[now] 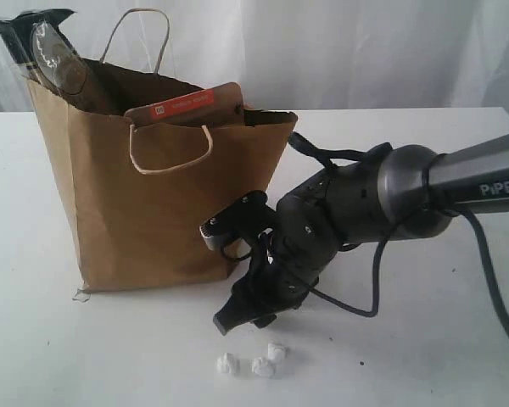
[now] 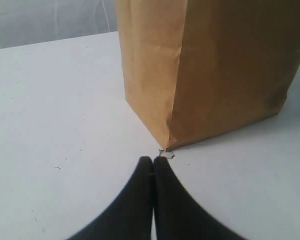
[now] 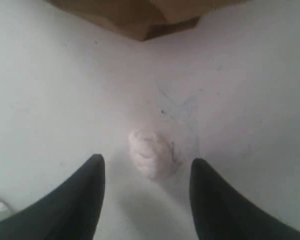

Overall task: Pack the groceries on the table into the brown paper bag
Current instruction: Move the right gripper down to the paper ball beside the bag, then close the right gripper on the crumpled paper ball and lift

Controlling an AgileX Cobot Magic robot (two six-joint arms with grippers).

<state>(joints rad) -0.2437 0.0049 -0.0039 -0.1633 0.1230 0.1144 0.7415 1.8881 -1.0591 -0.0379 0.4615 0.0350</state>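
Observation:
The brown paper bag stands upright on the white table. The brown orange-labelled pouch and the long spaghetti packet stick out of its top; the other groceries are hidden. My right gripper hangs low in front of the bag's right corner. In the right wrist view it is open, with a tiny white lump lying on the table just ahead of its fingertips. My left gripper is shut and empty, pointing at a bottom corner of the bag.
Three tiny white lumps lie on the table near its front edge, just below my right gripper. A small scrap of tape sticks out at the bag's bottom corner. The right arm's cable loops down beside the arm.

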